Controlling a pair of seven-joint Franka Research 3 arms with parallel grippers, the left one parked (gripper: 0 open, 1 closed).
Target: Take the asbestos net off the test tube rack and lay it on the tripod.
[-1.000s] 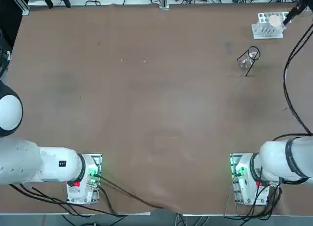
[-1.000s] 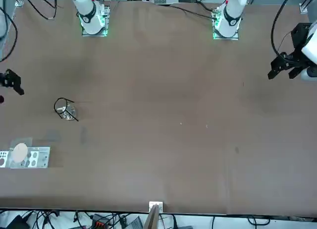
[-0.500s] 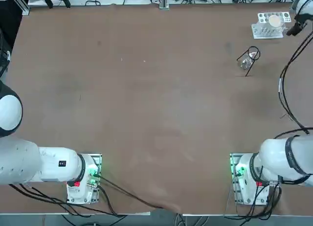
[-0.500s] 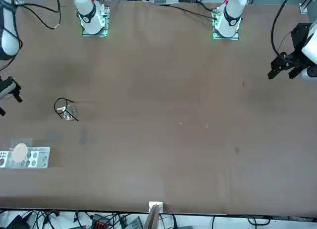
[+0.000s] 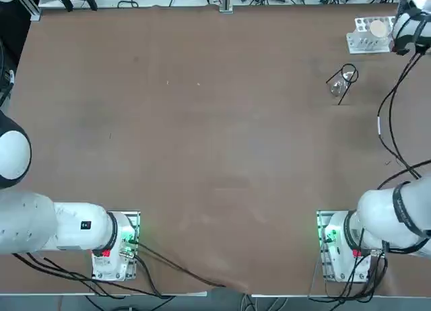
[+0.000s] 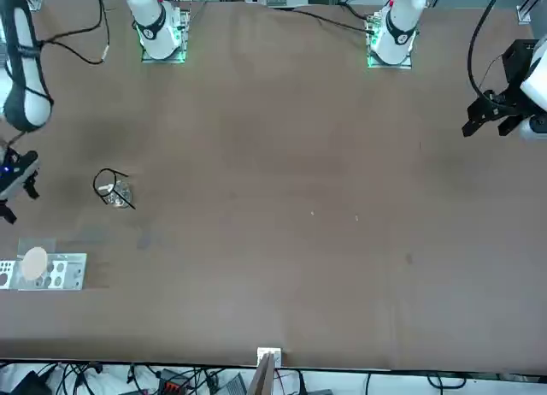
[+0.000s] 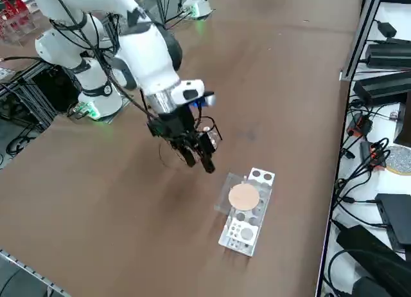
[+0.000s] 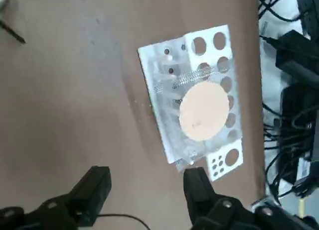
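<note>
While my claw (image 8: 147,177) hangs apart and empty beside the test tube rack (image 8: 233,155), I should straddle the asbestos net (image 8: 204,110) squarely, gripping only mesh.

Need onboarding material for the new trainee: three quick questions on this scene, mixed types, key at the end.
1. True or false: the asbestos net lies on the tripod.
2. Multiple choice: the right gripper is (a) holding the net, (b) open and empty, (c) shut on the test tube rack.
3. Fill in: the net's round centre disc is ____ in colour.
Key: 1 false; 2 b; 3 cream.
</note>
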